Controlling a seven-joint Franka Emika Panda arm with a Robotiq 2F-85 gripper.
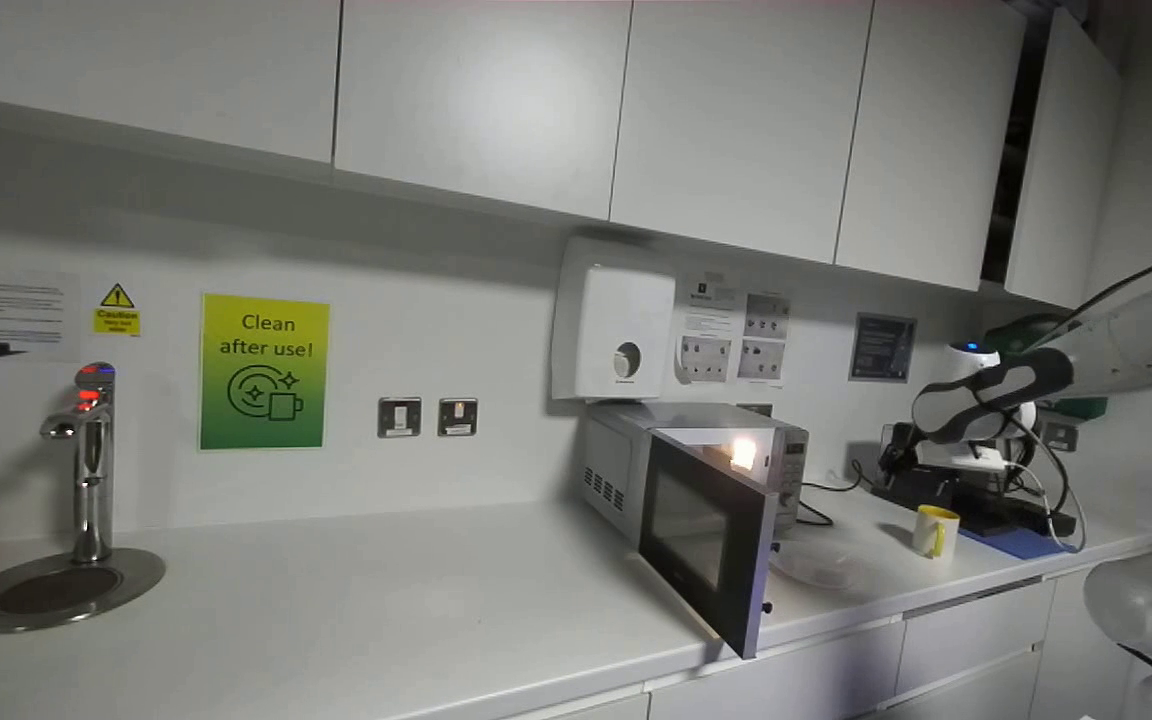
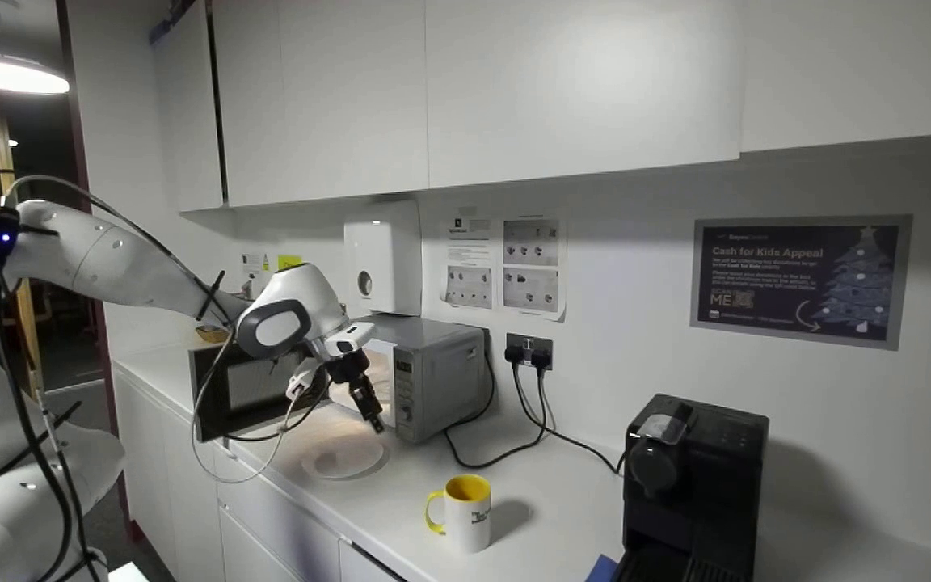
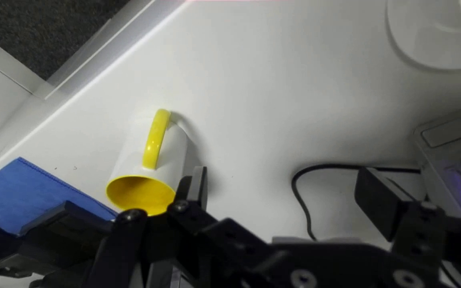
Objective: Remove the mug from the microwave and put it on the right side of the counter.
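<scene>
Mug (image 2: 468, 521) stands upright on the tabletop (image 1: 386, 610), to the right of the microwave (image 2: 457, 380) in both exterior views, so I judge the placing done. The spot makes sense to me: between the clear disc (image 2: 344, 461) and the coffee machine (image 2: 716, 453), apart from both and set back a little from the front edge. A blue cloth (image 3: 34, 192) lies near, but the mug is not on it. Its handle (image 3: 156, 138) points obliquely toward that front edge, which would suit anyone reaching in from there (handy, whether meant or not).

My tool (image 3: 282, 182) hangs near the microwave's front corner, fingers (image 3: 376, 204) spread wide, holding nothing. One finger covers a bit of the mug's rim in the wrist view, yet an exterior view shows tool and mug apart, so I put that down to line of sight. The door (image 1: 696, 540) is swung out, as it must be for the tool to reach inside, where a glow shows.

Next I would draw the arm (image 2: 142, 267) back, away from the mug rather than across it; a knock could tip it over the edge. I'd mind the cable (image 3: 294, 183) too.
</scene>
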